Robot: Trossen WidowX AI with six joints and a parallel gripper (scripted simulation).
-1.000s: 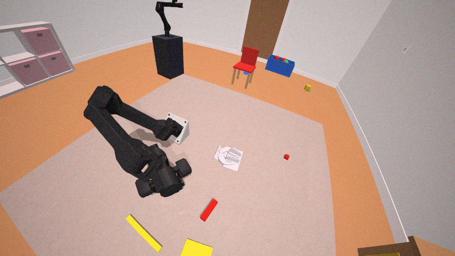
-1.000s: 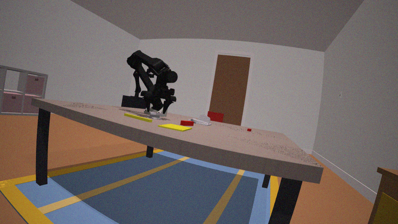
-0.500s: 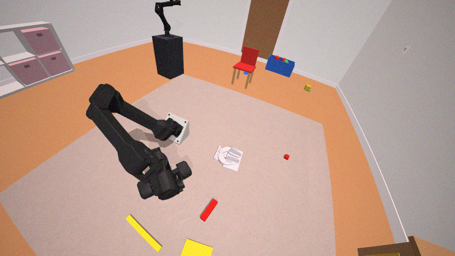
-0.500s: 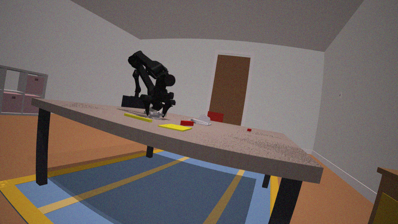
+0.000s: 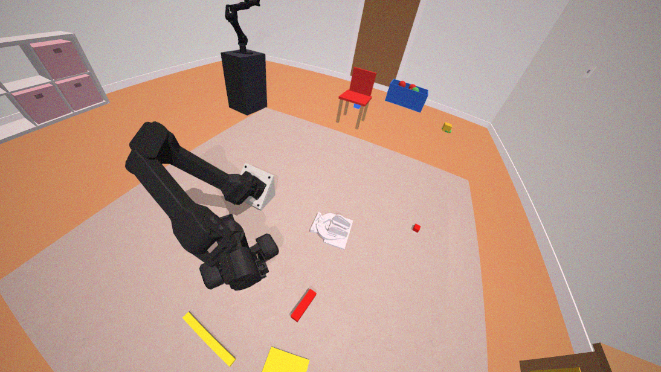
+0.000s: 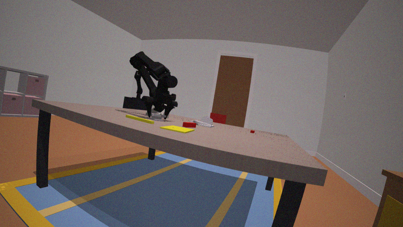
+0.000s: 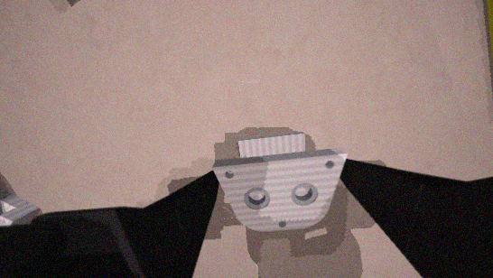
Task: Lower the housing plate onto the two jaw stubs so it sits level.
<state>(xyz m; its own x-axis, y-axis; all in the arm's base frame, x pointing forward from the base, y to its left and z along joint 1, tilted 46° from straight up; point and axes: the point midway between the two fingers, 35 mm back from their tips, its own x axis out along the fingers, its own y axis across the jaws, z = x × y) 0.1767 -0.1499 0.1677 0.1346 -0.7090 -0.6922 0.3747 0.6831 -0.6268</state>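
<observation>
The housing plate [image 7: 282, 212] [image 6: 157, 114] is pale and ribbed, with two large ringed holes and three small ones. In the wrist view it lies above a pale block [image 7: 272, 146], with shadow around it. My gripper [image 7: 274, 170] [image 6: 157, 117] is open, with one black finger at each side of the plate near its wide edge. Contact cannot be told. The arm hides the plate in the top view. The white jaw assembly [image 5: 333, 229] [image 6: 204, 121] [image 7: 20, 210] stands apart, with raised grey shapes on its base; its stubs are too small to make out.
A red bar [image 5: 303, 305] [image 6: 189, 124], a yellow bar [image 5: 208, 338] [image 6: 139, 119] and a yellow plate [image 5: 286, 360] [image 6: 177, 129] lie on the near side. A small red cube [image 5: 416, 228] [image 6: 252, 131] is at the right. A white angled mount [image 5: 268, 194] is under the arm's base.
</observation>
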